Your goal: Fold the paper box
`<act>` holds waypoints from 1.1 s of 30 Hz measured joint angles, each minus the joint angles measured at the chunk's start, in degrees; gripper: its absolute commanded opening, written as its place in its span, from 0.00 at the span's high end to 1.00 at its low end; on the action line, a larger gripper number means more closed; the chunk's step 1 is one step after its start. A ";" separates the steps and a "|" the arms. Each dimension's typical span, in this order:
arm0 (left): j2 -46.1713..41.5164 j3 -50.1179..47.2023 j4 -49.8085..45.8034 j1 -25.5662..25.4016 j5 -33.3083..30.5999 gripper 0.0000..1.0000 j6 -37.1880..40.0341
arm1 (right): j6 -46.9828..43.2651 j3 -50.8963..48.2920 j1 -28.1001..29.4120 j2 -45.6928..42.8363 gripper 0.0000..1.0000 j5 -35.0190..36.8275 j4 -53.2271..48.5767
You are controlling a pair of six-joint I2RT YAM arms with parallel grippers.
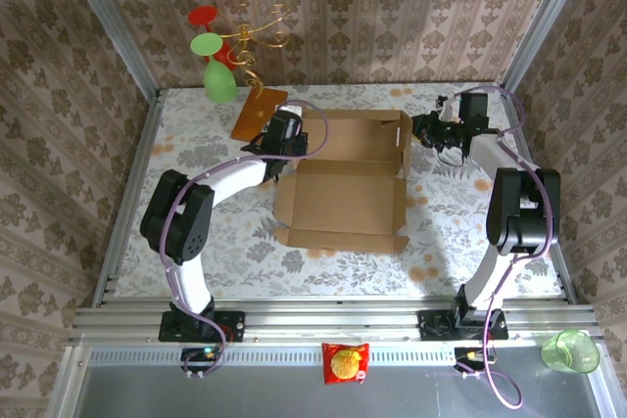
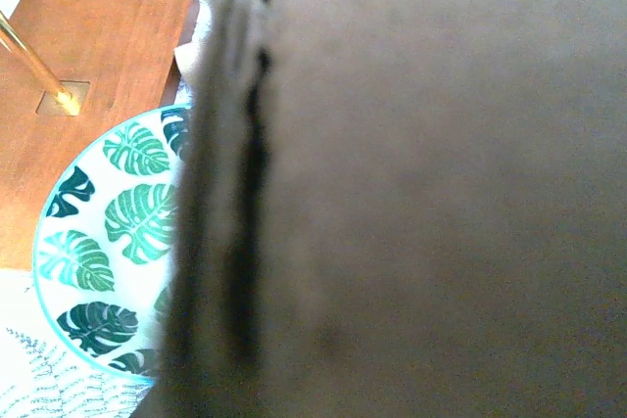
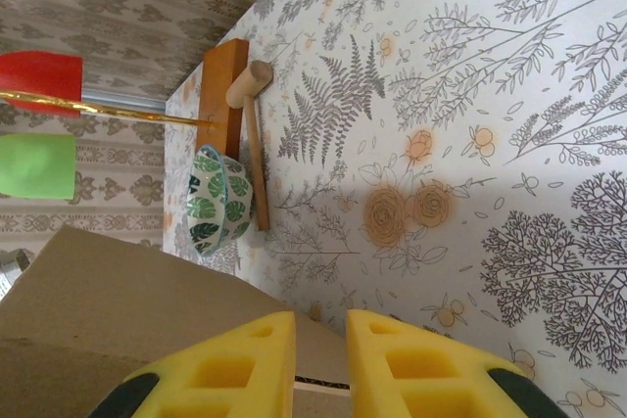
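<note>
I have the paper box (image 1: 343,193) lying open in the middle of the surface (image 1: 470,232), its inside facing up. My left hand (image 1: 284,134) is at the box's far-left corner and clenched. On its wrist camera, blurred cardboard (image 2: 441,193) sits right against the lens, so I cannot tell whether a flap is pinched between the fingers. Past that cardboard edge I see the leaf-patterned bowl (image 2: 108,242) touching the orange-brown board (image 2: 108,56).

My right hand (image 1: 423,131) is just beside the box's far-right corner. On its own camera, the yellow fingers (image 3: 235,364) stand a little apart around a narrow gap (image 3: 320,318), and nothing is clamped at the tips. The box (image 3: 127,310) lies just beside them. Beyond the box I see the bowl (image 3: 217,201) again, with a wooden mallet (image 3: 253,134) lying against it.
</note>
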 measured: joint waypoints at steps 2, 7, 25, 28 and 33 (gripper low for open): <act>0.07 0.59 -0.70 0.28 0.52 1.00 -0.24 | 0.07 0.87 -0.11 0.37 0.79 0.02 -1.46; 1.46 4.26 -4.92 1.09 2.40 1.00 -1.62 | 1.11 2.84 -0.13 1.16 0.80 0.26 -4.68; 2.93 3.80 -6.43 1.49 3.34 1.00 -2.73 | 3.58 -13.35 4.24 -5.49 0.73 8.04 7.89; 3.78 3.78 -5.86 1.49 3.78 1.00 -2.49 | 1.29 -16.31 4.31 -7.91 0.73 8.94 10.95; 4.50 3.78 -5.25 1.49 4.00 1.00 -1.27 | -3.63 -16.76 4.33 -8.13 0.73 9.22 12.39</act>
